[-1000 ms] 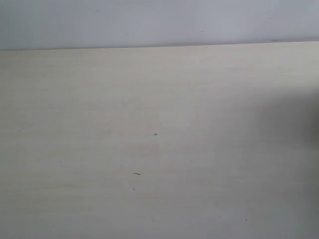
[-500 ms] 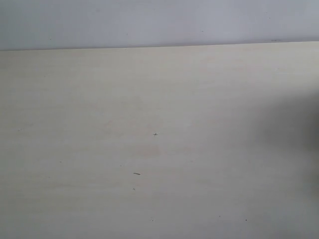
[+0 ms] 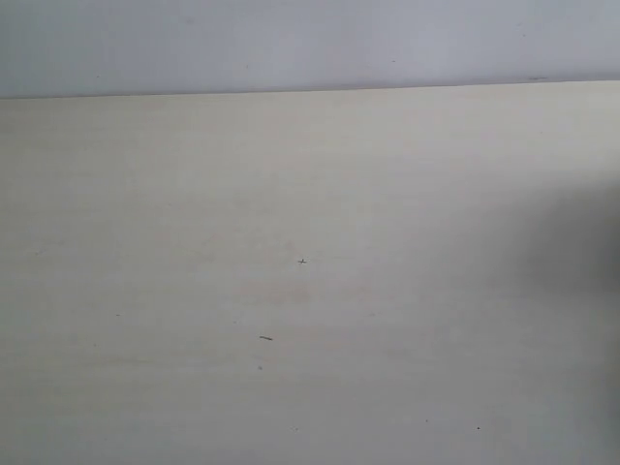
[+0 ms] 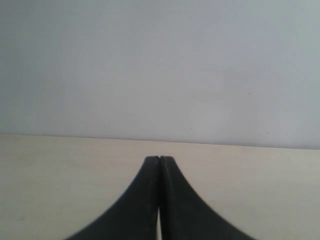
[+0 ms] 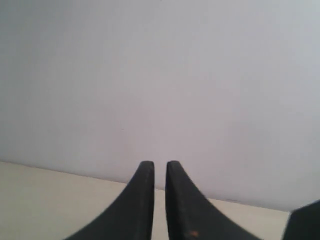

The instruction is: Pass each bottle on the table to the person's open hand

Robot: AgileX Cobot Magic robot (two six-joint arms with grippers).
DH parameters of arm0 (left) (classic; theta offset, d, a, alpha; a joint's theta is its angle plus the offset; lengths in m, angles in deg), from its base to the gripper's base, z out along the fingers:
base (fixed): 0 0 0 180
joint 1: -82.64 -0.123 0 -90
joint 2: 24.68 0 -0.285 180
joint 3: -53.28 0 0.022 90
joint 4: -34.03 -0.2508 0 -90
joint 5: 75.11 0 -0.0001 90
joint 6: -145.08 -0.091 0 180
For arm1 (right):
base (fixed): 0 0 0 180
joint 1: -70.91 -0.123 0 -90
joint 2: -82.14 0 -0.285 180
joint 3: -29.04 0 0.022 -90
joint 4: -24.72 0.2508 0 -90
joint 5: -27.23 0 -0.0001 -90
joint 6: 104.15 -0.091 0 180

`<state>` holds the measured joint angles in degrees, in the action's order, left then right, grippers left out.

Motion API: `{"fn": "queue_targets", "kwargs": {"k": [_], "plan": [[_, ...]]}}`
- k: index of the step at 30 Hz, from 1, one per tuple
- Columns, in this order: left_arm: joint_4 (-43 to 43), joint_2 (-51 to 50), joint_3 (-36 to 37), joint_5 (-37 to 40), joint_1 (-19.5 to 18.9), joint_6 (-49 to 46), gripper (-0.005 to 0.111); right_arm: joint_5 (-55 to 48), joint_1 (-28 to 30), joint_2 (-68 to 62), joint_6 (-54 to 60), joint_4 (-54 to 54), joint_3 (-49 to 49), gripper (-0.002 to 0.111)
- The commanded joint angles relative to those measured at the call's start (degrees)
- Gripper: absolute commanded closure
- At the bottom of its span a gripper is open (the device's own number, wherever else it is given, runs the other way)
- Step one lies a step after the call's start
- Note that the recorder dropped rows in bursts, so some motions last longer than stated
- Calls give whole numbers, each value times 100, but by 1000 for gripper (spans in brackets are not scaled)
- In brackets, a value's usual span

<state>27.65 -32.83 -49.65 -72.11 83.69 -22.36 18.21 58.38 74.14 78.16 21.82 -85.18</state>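
Beige table beyond both: left tool pressed together, right tool narrowly apart, cropped dark shape unidentifiable.

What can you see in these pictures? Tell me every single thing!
table: one, pale beige wood grain, fills most of the exterior view
specks: a few, small and dark, scattered on the table
wall: one, pale grey-white, behind the table's far edge
shadow: one, soft grey, on the table's right side
dark shape: one, black, at the corner of the right wrist view; cannot tell what it is
bottles: none in any view
left end effector: one, black, jaws pressed together, holding nothing
right end effector: one, black, jaws a narrow gap apart, nothing between
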Motion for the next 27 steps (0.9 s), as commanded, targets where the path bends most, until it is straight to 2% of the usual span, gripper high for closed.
{"fn": "queue_targets", "kwargs": {"k": [1, 2, 6, 9, 14, 18, 27], "plan": [[-29, 36, 15, -14, -9, -19, 107, 614, 736, 21, -454, 0, 108, 98], [-29, 36, 15, -14, -9, -19, 107, 1105, 752, 21, -811, 0, 347, 98], [-29, 36, 15, -14, -9, -19, 107, 1852, 765, 21, -987, 0, 1143, 98], [-29, 36, 15, -14, -9, -19, 107, 1029, 765, 21, -1000, 0, 1143, 98], [-29, 36, 15, -14, -9, -19, 107, 810, 765, 21, -968, -88, 1143, 98], [-29, 36, 15, -14, -9, -19, 107, 710, 765, 21, -1460, 290, 1143, 98], [-29, 36, 15, -14, -9, -19, 107, 710, 765, 21, -1460, 290, 1143, 98]]}}
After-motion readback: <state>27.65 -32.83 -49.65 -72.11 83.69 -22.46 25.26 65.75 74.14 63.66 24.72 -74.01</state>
